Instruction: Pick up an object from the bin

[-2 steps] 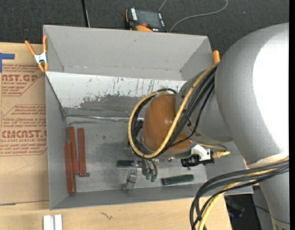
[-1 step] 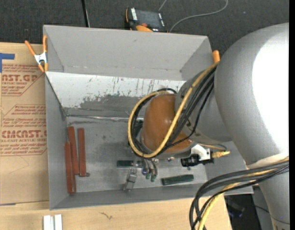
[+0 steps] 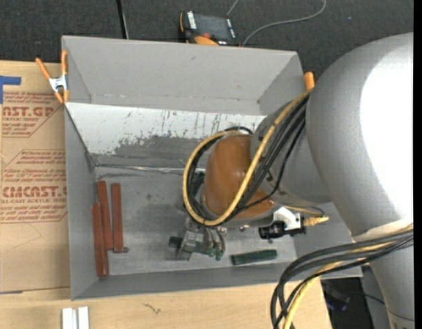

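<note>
The grey metal bin [image 3: 151, 204] has steep walls. Its far wall is scuffed with dark grey smudges, and its floor is flat and dull. Beyond the far edge lies dark ground [image 3: 60, 5].

The arm [image 3: 375, 136] comes in over the right edge. It covers most of the bin's right side, along with its rounded orange cover [image 3: 225, 177] and a loop of yellow and black cables [image 3: 190, 177]. The pincer [image 3: 201, 244] is down low at the bin floor, close to the near edge and about midway along it. Whether it is open or closed cannot be told, as the cover and cables crowd it from above.

A small dark piece [image 3: 175, 244] lies on the floor right at the pincer's left side. It is the thing nearest the pincer, but whether the two touch cannot be made out. A dark green strip [image 3: 253, 256] lies flat just to the pincer's right, parallel to the near edge and close to it.

Long red-brown bars [image 3: 101, 232] lie side by side along the left wall. They run from mid-floor toward the near left corner, well apart from the pincer.

Bare floor stretches between the bars and the pincer, and a further band of it lies along the foot of the far wall. Room is tight on the pincer's right, where the arm and the green strip lie, and at the near wall close behind it.
</note>
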